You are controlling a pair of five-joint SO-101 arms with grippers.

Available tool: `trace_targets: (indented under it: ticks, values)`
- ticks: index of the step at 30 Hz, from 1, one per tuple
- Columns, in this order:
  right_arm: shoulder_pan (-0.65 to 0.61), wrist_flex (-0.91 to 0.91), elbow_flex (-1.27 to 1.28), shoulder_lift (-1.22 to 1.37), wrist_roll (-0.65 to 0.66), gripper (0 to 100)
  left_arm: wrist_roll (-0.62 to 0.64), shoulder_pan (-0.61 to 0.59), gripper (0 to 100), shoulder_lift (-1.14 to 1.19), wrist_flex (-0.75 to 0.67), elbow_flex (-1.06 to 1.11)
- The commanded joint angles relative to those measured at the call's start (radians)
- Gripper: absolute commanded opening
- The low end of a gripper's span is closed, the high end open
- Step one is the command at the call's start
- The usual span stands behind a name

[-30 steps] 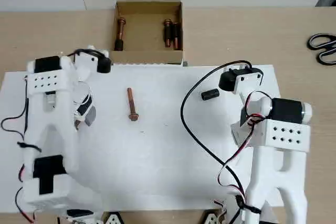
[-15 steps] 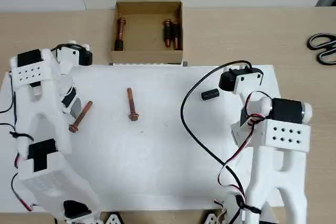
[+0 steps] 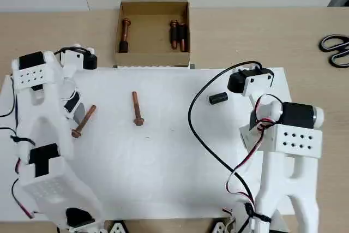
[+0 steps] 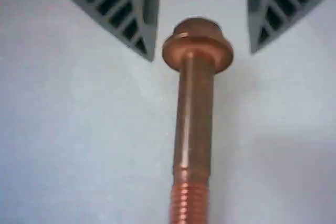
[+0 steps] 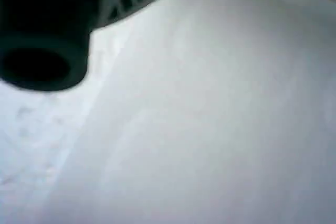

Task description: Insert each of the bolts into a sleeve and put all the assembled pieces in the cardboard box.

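Over the wooden tabletop (image 3: 245, 31), high cam: I count three sleeved bolts (image 3: 125, 34) in the cardboard box (image 3: 154, 58), two loose bolts (image 3: 136, 107) and one black sleeve (image 3: 218, 98) on the white sheet (image 3: 163, 162), scissors (image 3: 335, 49) far right. Left wrist: left hand (image 4: 202, 48) wide open, straddling a bolt head, holding nothing. Right wrist: sleeve close up, can't tell the right hand (image 3: 240, 84) grip.

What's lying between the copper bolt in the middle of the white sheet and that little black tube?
Only a loop of black cable over bare white sheet, seen in the high view.
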Motion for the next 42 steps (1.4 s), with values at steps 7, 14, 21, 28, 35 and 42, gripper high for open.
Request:
trace_targets:
  ticks: [7,14,21,28,35,42]
  values:
    - [0.007,-0.019,-0.005,-0.025,0.005,0.5,-0.025,0.008,11,0.097,-0.008,-0.03]
    - [0.007,-0.019,-0.005,-0.027,0.005,0.5,-0.025,0.009,11,0.104,-0.058,-0.028]
    - [0.007,-0.019,-0.005,-0.03,0.005,0.5,-0.025,0.009,11,0.201,-0.071,-0.035]
    - [0.005,-0.018,-0.005,-0.031,0.005,0.5,-0.023,0.014,6,0.224,-0.091,-0.035]
    - [0.005,-0.018,-0.006,-0.033,0.005,0.5,0.011,0.049,0,0.221,0.021,-0.081]
    - [0.005,-0.018,-0.006,-0.033,0.003,0.5,0.334,0.129,0,-0.009,0.021,-0.11]
